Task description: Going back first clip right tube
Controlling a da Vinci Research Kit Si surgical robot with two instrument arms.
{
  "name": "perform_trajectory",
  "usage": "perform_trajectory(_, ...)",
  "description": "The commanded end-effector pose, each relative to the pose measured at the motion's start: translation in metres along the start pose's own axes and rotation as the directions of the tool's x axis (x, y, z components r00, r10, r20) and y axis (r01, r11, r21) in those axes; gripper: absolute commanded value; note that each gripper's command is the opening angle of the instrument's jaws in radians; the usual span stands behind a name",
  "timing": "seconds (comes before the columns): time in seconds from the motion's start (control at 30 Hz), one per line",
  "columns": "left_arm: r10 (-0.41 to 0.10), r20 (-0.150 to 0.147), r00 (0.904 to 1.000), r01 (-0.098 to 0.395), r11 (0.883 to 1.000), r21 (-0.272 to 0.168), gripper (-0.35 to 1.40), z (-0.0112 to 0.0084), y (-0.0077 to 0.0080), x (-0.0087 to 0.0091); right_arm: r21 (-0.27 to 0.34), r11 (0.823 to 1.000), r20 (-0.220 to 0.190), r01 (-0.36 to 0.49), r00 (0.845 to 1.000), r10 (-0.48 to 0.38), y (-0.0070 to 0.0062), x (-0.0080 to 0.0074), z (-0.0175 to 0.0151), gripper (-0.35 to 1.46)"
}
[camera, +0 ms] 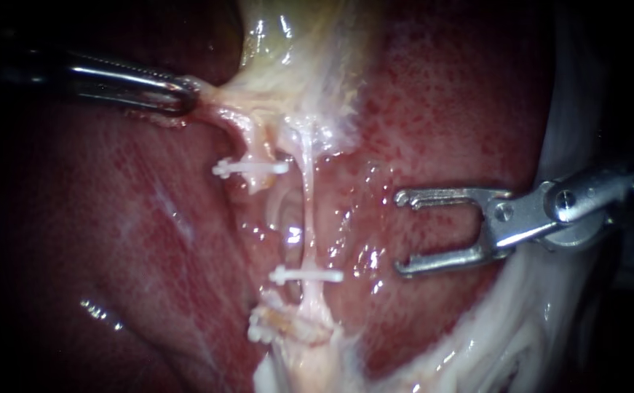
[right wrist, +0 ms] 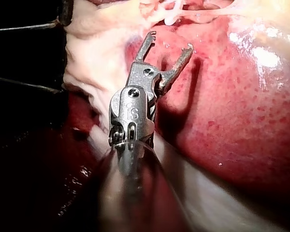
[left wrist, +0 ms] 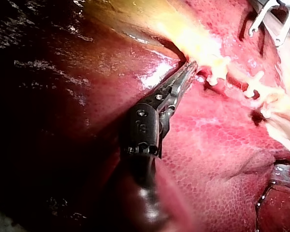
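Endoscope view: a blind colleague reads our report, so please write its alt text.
My right instrument, jaws open and empty, hovers beside a thin pale tube carrying a white clip; my left instrument grips pale tissue over the red liver.

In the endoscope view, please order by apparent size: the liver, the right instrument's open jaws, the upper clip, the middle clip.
1. Liver, largest.
2. Right instrument, its open jaws next, though possibly nearer the camera.
3. Upper clip and middle clip: alike, smallest.
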Motion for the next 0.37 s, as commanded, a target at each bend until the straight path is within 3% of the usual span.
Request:
perform_trajectory(0.03,0.0,0.001,1.0,0.0,1.0,-0.005,-0.35,0.0001,0.0,0.0,0.0,1.0,0.0,0.0,1.0,0.0,0.0,0.0,0.0,0.5)
perform_trajectory(0.37,-0.001,0.002,1.0,0.001,1.0,-0.008,-0.35,-0.0004,0.0001,0.0001,0.008,1.0,-0.001,-0.001,1.0,0.001,-0.0001,0.0002,0.0002,0.5)
